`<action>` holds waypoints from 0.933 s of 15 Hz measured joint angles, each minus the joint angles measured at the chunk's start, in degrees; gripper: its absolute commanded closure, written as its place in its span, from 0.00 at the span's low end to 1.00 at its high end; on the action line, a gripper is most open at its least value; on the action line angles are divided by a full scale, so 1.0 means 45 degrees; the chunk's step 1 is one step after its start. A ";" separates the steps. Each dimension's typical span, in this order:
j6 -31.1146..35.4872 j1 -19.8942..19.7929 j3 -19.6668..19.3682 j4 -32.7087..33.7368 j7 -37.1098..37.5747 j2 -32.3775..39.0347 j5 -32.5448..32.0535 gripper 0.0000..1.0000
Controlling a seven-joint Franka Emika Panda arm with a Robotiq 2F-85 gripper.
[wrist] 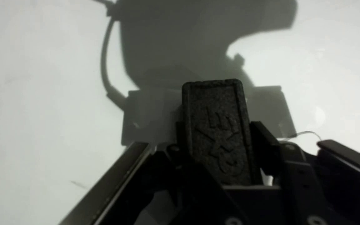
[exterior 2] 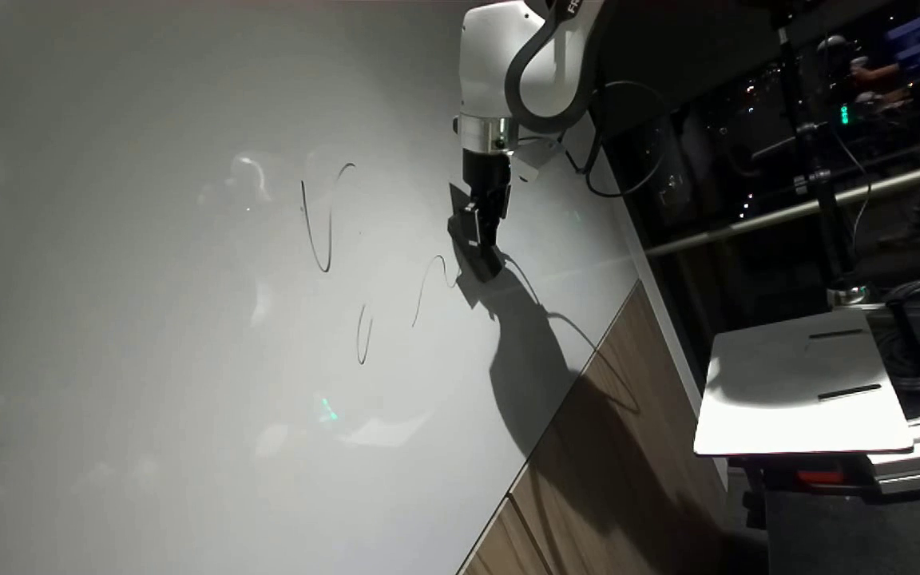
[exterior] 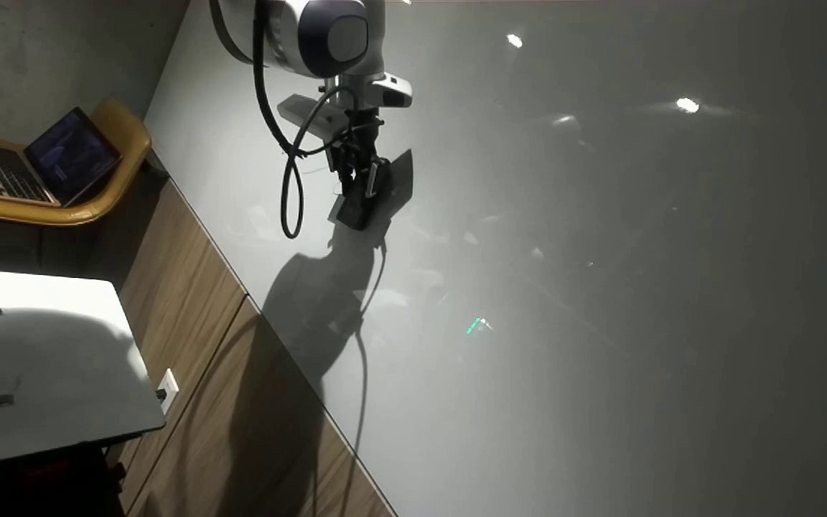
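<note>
The claw (wrist: 219, 142) pinches a dark rectangular block (wrist: 216, 100), lettering (wrist: 220, 125) showing on its face mid-frame in the wrist view. In both exterior views the block is in the upper half, near a pale glossy board (exterior: 600, 402); whether they touch, I cannot tell. In an exterior view, thin dark strokes (exterior 2: 326, 270) mark the board left of the claw. In an exterior view, wood panels (exterior: 187, 258) border the board at lower left, and a laptop (exterior: 72, 154) sits on a yellow chair (exterior: 125, 129) at upper left.
</note>
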 measured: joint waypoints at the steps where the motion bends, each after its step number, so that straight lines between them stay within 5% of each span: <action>1: 0.0000 0.0052 0.0100 0.0001 0.0232 0.0000 -0.0088 0.72; 14: -0.0015 0.1239 0.1950 0.0811 0.2638 0.0092 -0.0394 0.72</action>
